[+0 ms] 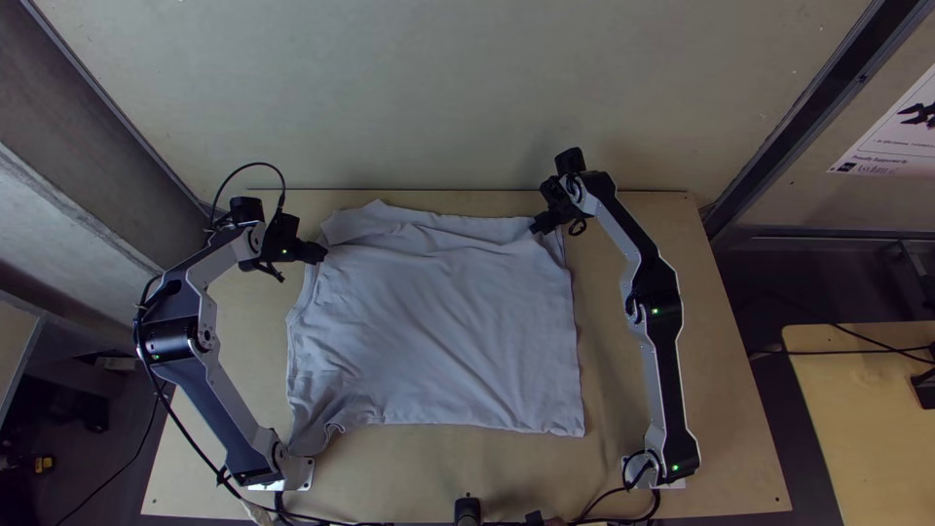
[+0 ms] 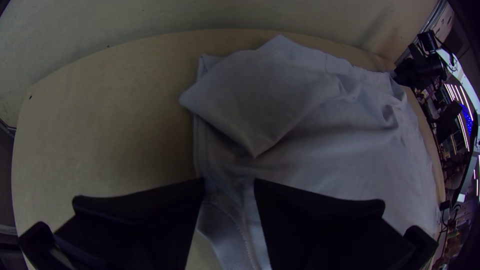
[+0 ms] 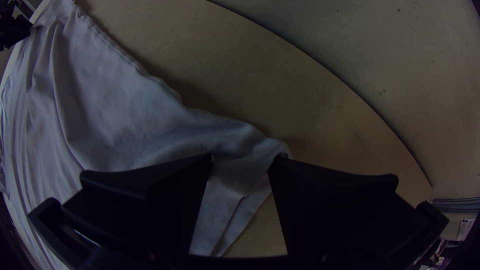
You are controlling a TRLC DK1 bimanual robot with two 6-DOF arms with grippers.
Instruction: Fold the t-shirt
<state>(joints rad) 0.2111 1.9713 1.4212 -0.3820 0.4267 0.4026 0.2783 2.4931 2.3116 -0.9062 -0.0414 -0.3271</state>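
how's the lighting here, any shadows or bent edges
top view: fairly even light, soft shadow on the table beside the right arm; left wrist view: dim, table edge bowed, bright strip lights at one side; right wrist view: dim, table edge curved, shadow along the shirt

The table is flat and made of light wood. A pale shirt lies on the middle of it, spread out wide, with small wrinkles all over. Its top is near the table's far edge. At the top left, a bit of the cloth is flopped over on itself. The bottom left corner is all scrunchy and pokes out toward the left arm's base. That base stands near the table's near edge, and so does the right arm's base. They are well apart.
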